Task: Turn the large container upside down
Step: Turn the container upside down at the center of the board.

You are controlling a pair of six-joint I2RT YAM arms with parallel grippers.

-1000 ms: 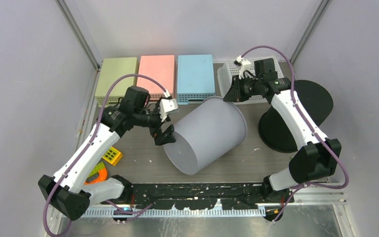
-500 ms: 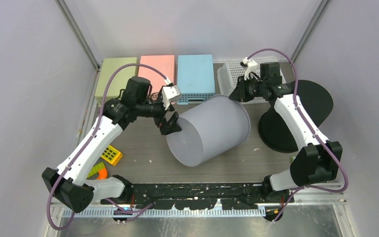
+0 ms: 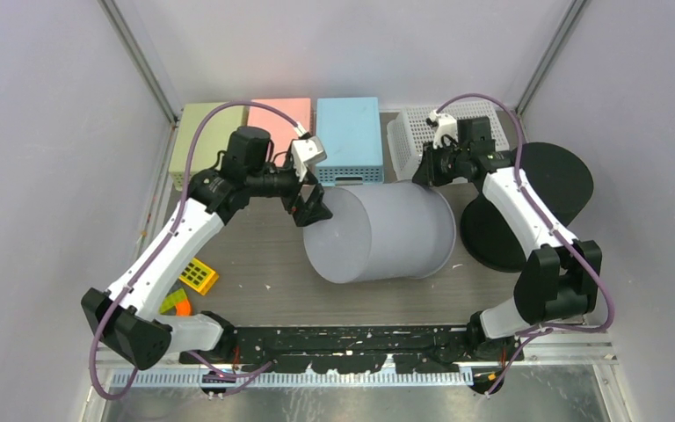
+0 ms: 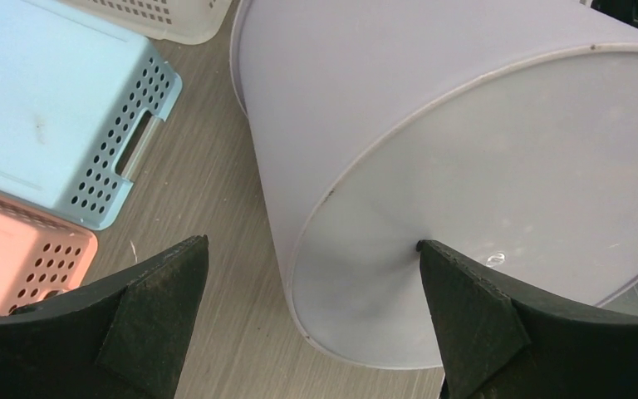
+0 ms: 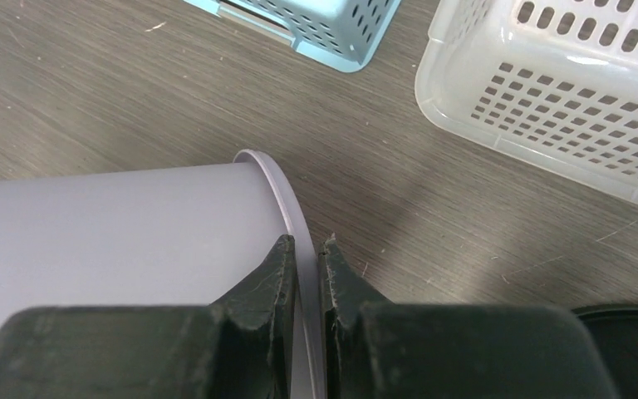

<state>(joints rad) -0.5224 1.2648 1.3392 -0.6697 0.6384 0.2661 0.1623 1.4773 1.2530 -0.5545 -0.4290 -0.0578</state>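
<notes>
Item: large grey container (image 3: 378, 233). It lies on its side, and over the last second its base has swung to face left.
- Rim (image 5: 287, 199): pinched between the clenched jaws of the right gripper (image 5: 305, 243).
- Base edge: sits between the spread, released jaws of the left gripper (image 3: 312, 209).
- Judged about half turned; the mouth is not yet down.

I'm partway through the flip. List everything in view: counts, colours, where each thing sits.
container: 1, pale grey, table centre, on its side, rim to the right
green bin: 1, back left, upside down
pink bin: 1, back, beside the green one
blue bin: 1, back centre
white basket: 1, back right
black container: 1, right of the container
yellow block: 1, front left
orange-green piece: 1, front left, partly hidden
table: 1, grey wood grain
left gripper: open, at the container's base
right gripper: shut on the container's rim
</notes>
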